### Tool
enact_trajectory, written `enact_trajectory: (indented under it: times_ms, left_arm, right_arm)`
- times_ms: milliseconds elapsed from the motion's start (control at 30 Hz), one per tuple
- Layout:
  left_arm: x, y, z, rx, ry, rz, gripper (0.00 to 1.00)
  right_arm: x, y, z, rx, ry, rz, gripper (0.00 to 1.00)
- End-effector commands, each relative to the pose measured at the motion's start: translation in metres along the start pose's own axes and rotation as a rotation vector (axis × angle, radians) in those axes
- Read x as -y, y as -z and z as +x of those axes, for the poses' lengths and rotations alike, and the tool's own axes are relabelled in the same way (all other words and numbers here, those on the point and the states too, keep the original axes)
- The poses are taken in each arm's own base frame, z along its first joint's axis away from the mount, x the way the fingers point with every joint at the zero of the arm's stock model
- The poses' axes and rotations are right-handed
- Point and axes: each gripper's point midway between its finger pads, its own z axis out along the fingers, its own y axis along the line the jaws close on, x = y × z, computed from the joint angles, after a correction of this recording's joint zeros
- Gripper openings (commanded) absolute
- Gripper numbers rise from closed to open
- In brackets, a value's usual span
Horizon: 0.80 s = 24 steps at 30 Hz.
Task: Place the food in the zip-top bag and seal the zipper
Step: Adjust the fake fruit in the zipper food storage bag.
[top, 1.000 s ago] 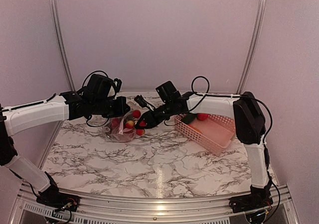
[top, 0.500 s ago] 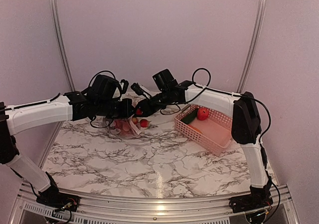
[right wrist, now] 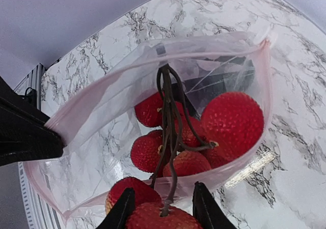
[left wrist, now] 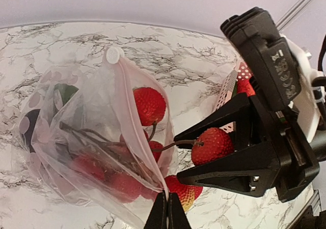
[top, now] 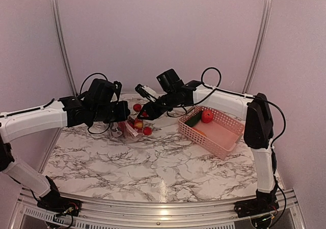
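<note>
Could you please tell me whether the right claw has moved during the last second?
Yes. The right claw has risen up the overhead view, and its arm no longer covers the pink basket's far left corner.

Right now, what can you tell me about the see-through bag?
The zip-top bag is clear, crinkly soft plastic with a pinkish tint. Its zipper is a stiff pale strip, unsealed, so the mouth gapes open. The left pincer pinches the mouth edge and holds it up. A cluster of red balls on brown stems hangs partly inside, with the right pincer gripping one ball at the mouth.
</note>
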Motion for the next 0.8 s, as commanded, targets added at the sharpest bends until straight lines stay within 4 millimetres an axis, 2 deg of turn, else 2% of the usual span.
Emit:
enact_trajectory:
  times_ms: [0,100,167,233,300,400,533,667,767]
  left_arm:
    - [-0.033,0.007,-0.001,0.033,0.032,-0.170,0.00]
    - [-0.045,0.025,-0.015,0.103,0.032,-0.223,0.00]
    - [-0.042,0.028,-0.017,0.126,0.034,-0.191,0.00]
    - [-0.038,0.025,-0.015,0.114,0.040,-0.163,0.00]
    - [-0.028,0.016,-0.009,0.074,0.034,-0.112,0.00]
    - [-0.007,0.000,0.002,0.011,0.032,-0.012,0.00]
    - [0.006,-0.004,0.007,-0.001,0.017,0.042,0.00]
    - [0.014,0.002,0.003,0.024,0.007,0.062,0.00]
    - [0.017,0.012,-0.007,0.073,0.012,0.066,0.00]
  right_arm:
    - [0.003,0.024,-0.020,0.030,0.079,0.149,0.29]
    - [0.010,0.030,-0.009,0.011,0.089,0.168,0.34]
    - [0.014,0.030,0.001,0.003,0.073,0.157,0.31]
    - [0.009,0.028,0.002,0.004,0.084,0.122,0.25]
    - [0.002,0.027,-0.004,0.017,0.097,0.099,0.21]
    - [-0.026,0.024,-0.020,0.056,0.151,-0.008,0.19]
    - [-0.045,0.019,-0.037,0.091,0.166,-0.088,0.17]
    - [-0.045,-0.008,-0.032,0.073,0.161,-0.118,0.16]
    - [-0.040,-0.048,-0.006,0.020,0.040,-0.212,0.14]
